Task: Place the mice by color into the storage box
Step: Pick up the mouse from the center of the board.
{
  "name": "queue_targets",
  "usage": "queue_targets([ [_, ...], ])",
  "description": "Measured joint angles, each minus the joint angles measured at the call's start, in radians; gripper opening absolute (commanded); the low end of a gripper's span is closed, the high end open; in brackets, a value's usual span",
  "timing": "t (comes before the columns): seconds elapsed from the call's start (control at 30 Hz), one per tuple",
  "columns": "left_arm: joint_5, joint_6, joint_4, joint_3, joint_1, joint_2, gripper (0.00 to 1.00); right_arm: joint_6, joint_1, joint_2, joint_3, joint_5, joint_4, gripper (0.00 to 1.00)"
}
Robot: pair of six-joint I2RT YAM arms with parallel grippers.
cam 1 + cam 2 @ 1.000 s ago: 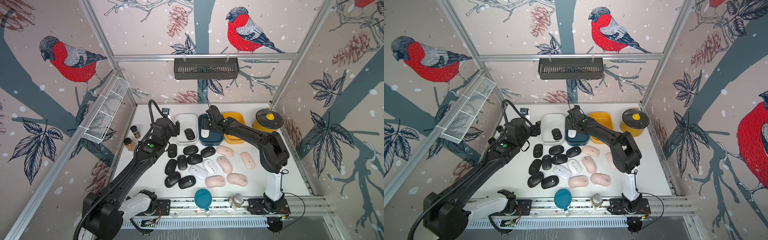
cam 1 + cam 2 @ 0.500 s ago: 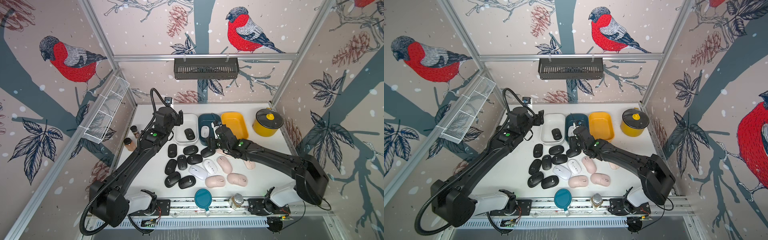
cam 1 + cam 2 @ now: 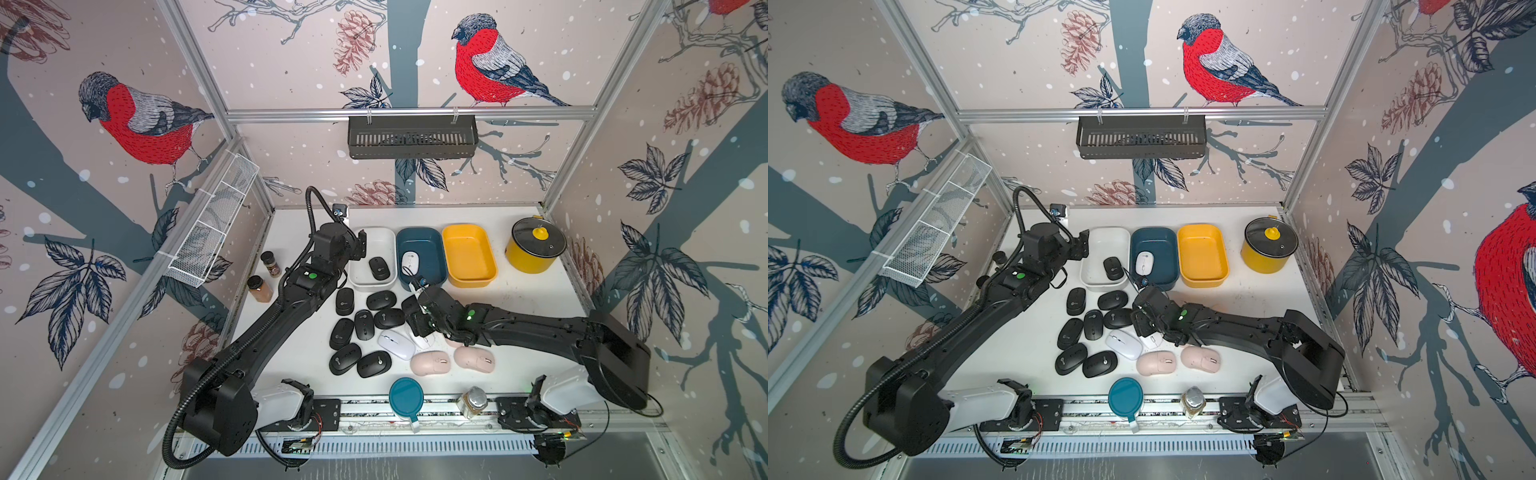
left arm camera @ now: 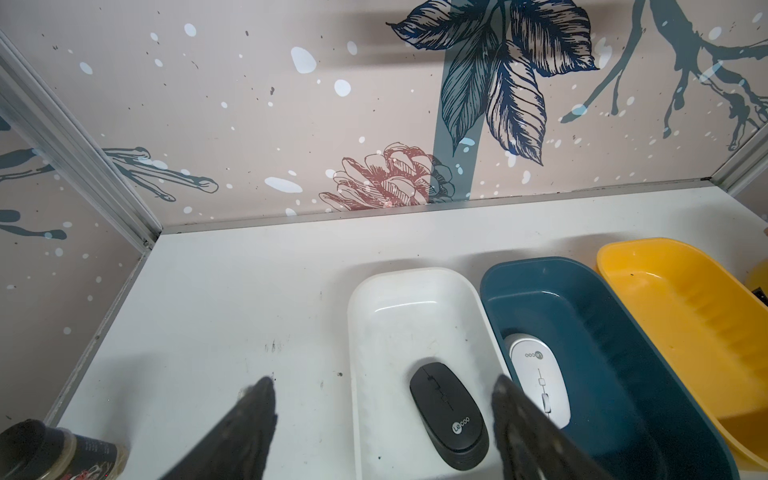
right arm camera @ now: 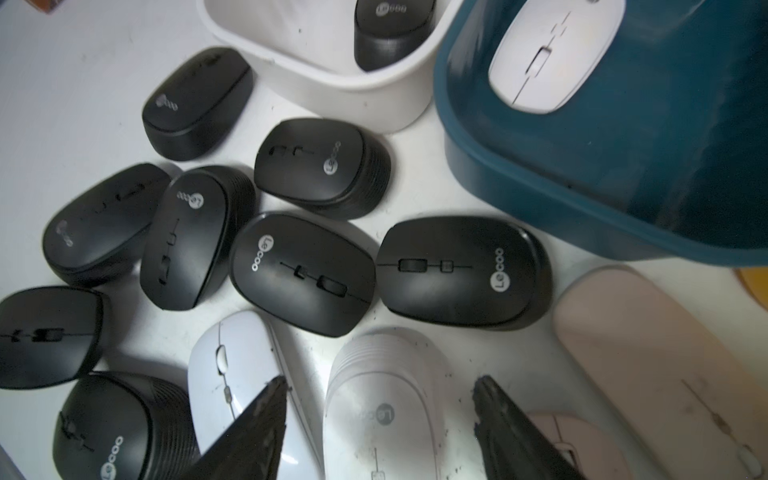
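Observation:
Three storage boxes stand in a row at the back: white (image 3: 371,243), blue (image 3: 428,247) and yellow (image 3: 469,255). A black mouse (image 3: 379,268) lies in the white one and a white mouse (image 3: 410,263) in the blue one. Several black mice (image 3: 365,324), two white mice (image 3: 395,344) and pink mice (image 3: 431,362) lie on the table. My right gripper (image 5: 380,386) is open, its fingers on either side of one of these white mice (image 5: 380,415), apart from it. My left gripper (image 4: 384,386) hangs open over the white box's left rim (image 4: 353,374), holding nothing.
A yellow lidded pot (image 3: 536,245) stands at the back right. Two spice jars (image 3: 266,274) sit by the left wall. At the front edge are a teal lid (image 3: 406,397) and a glass jar (image 3: 473,401). A wire basket (image 3: 212,232) hangs on the left wall.
My right arm has swung from over the blue box forward and down onto the white mice on the table. The left arm has drawn back toward the white box's left rim.

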Motion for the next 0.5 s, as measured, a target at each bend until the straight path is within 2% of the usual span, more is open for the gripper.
queue_targets([
  [0.5, 0.000, 0.000, 0.002, -0.002, 0.000, 0.012, 0.80, -0.030, 0.028, 0.076, -0.012, -0.022, -0.021, 0.73],
])
